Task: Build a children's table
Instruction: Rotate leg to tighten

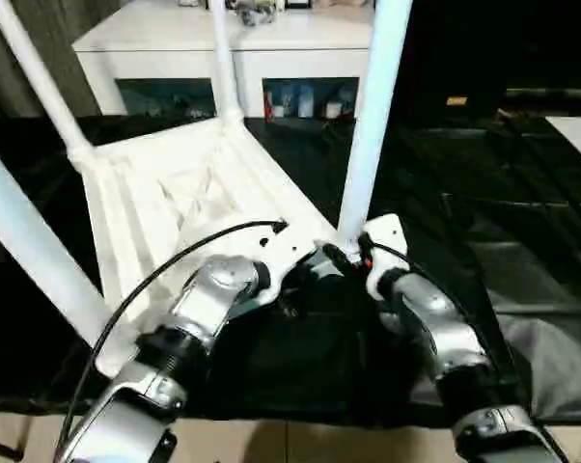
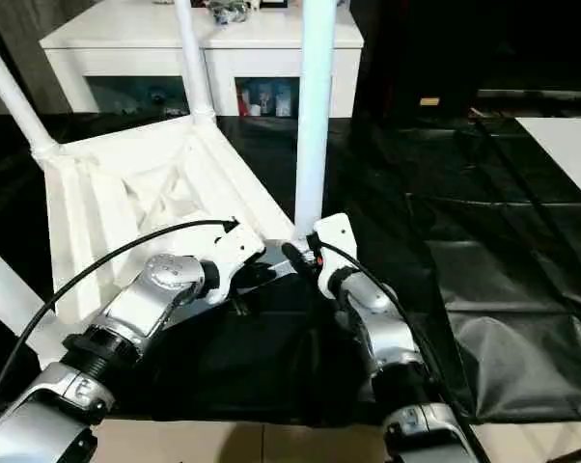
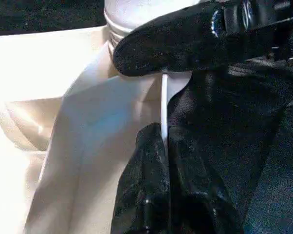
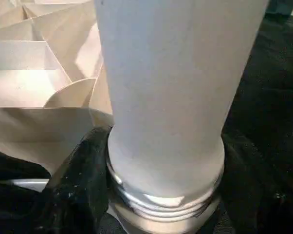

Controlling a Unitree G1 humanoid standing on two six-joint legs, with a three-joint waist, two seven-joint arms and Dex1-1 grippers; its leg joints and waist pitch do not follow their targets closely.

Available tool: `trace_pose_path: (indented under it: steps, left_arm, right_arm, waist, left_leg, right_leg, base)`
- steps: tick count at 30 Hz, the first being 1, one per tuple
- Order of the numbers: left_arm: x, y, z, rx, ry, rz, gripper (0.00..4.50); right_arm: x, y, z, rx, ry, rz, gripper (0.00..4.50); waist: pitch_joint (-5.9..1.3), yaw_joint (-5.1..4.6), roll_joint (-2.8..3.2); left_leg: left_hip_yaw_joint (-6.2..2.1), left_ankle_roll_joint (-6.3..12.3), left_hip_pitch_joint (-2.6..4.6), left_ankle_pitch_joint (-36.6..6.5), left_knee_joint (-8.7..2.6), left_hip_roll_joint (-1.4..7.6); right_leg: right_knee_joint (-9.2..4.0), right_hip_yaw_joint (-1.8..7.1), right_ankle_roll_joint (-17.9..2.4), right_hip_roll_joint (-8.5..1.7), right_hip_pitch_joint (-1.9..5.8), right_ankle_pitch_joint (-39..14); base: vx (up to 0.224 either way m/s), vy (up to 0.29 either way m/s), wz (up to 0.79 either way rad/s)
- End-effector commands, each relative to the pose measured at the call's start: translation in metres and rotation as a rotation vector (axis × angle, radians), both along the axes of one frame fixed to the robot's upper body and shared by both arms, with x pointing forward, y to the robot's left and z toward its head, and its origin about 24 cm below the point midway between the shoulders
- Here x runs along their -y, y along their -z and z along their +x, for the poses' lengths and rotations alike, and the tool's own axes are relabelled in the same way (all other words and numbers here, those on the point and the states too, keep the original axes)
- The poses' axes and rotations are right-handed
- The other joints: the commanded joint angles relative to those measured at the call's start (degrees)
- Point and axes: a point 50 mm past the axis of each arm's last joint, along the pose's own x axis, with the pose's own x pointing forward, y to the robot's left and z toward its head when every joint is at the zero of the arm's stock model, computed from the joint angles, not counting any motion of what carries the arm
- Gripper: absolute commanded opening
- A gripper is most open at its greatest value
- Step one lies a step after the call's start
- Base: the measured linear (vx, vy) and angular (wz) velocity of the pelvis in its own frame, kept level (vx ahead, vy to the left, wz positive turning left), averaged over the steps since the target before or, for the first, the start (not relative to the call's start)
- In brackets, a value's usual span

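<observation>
Lying upside down on a black sheet point(image 2: 484, 289), the children's table point(image 1: 165, 193) shows its ribbed underside, with four white legs standing up out of the corner sockets. No brand, label or writing can be read on any of it. Behind the table stands a white cabinet point(image 2: 262, 53) with dark glass doors; small items sit behind the glass, too blurred to read. A flat white board point(image 2: 566, 145) lies on the sheet well off to the right.

The nearest leg point(image 2: 312, 125) rises at the table's near right corner, just where both silver forearms meet. The right gripper point(image 2: 300, 256) sits at the foot of this leg, jaws spread around its base. The right wrist view adds what the head views lack: the leg's threaded collar point(image 4: 161, 200) at the socket, with a black finger point(image 4: 81, 180) against its side, and the diagonal ribs beyond.

The left gripper point(image 3: 163, 146) is beside the same corner, pressed together on the thin white edge of the tabletop rim. The left wrist view shows that rim between its fingers and the right gripper's black finger point(image 3: 185, 41) lying across the leg's base.
</observation>
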Motion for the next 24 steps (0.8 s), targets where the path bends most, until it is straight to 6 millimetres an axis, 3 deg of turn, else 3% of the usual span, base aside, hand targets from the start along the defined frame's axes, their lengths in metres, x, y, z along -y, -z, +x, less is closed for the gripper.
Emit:
trace_pose_path:
  steps: [1, 3, 5, 8, 12, 15, 20, 24]
  left_arm:
    - [-0.017, -0.005, 0.007, 0.060, -0.080, -0.013, 0.00]
    - [-0.019, -0.006, 0.003, 0.059, -0.033, -0.025, 0.00]
    - [-0.022, -0.006, -0.001, 0.047, -0.009, -0.035, 0.00]
    - [-0.025, -0.008, -0.007, 0.045, 0.051, -0.049, 0.00]
    - [-0.028, -0.014, -0.028, 0.007, 0.269, -0.119, 0.00]
    - [-0.030, -0.016, -0.038, -0.027, 0.347, -0.143, 0.00]
    - [-0.031, -0.019, -0.047, -0.056, 0.396, -0.161, 0.00]
    - [-0.033, -0.018, -0.047, -0.058, 0.390, -0.154, 0.00]
  right_arm:
    - [-0.025, -0.007, -0.010, 0.028, -0.222, 0.055, 3.42]
    - [-0.016, -0.009, -0.009, 0.024, -0.243, 0.055, 3.51]
    - [-0.005, -0.012, -0.007, 0.025, -0.275, 0.037, 3.77]
    - [0.007, -0.017, -0.008, 0.027, -0.361, 0.014, 3.77]
    - [0.023, -0.023, -0.018, 0.014, -0.570, -0.012, 3.77]
    - [0.026, -0.025, -0.022, 0.002, -0.635, -0.010, 3.77]
    - [0.027, -0.023, -0.031, -0.040, -0.755, -0.023, 3.77]
    - [0.029, -0.019, -0.035, -0.068, -0.817, -0.059, 3.77]
  waist:
    - [-3.90, 0.20, -1.14]
    - [-3.88, -0.06, -1.37]
    - [-3.85, -0.27, -1.32]
    - [-3.88, -0.29, -1.34]
    - [-3.89, -0.18, -1.42]
    - [-3.90, 0.11, -1.12]
    - [-3.64, 0.81, -1.30]
    - [-3.60, 1.28, -1.36]
  left_leg:
    - [-0.73, 2.63, 0.24, -14.5, -4.12, 0.98]
    - [-0.92, 3.10, -0.39, -14.1, -4.18, 0.88]
    - [-0.87, 3.36, -0.22, -14.2, -4.12, 1.00]
    - [-0.84, 3.45, -0.03, -13.4, -4.00, 1.13]
    - [-0.72, 4.86, -0.04, -12.7, -3.82, 1.33]
    - [-0.61, 5.09, 0.22, -13.0, -3.84, 1.60]
    - [-0.31, 4.05, 0.75, -14.8, -4.03, 1.76]
    - [-0.46, 3.28, 0.51, -15.1, -4.14, 1.67]
  right_leg:
    - [-4.65, 1.42, -10.7, -1.99, 2.80, -16.4]
    - [-4.44, 1.27, -10.6, -2.05, 3.39, -15.7]
    - [-4.65, 1.24, -10.7, -2.12, 3.16, -16.8]
    - [-4.61, 1.23, -11.5, -2.06, 3.22, -16.2]
    - [-4.19, 1.34, -13.4, -2.12, 3.10, -13.4]
    - [-3.93, 1.37, -14.4, -2.09, 2.88, -12.6]
    - [-4.17, 1.54, -14.2, -1.94, 2.37, -15.0]
    - [-4.25, 1.60, -12.6, -2.07, 2.57, -16.9]
  base:
    - [0.000, 0.000, 0.00]
    - [0.000, 0.000, 0.00]
    - [0.000, 0.000, 0.00]
    - [0.000, 0.000, 0.00]
    - [0.000, 0.000, 0.00]
    - [0.000, 0.000, 0.00]
    - [0.000, 0.000, 0.00]
    - [0.000, 0.000, 0.00]
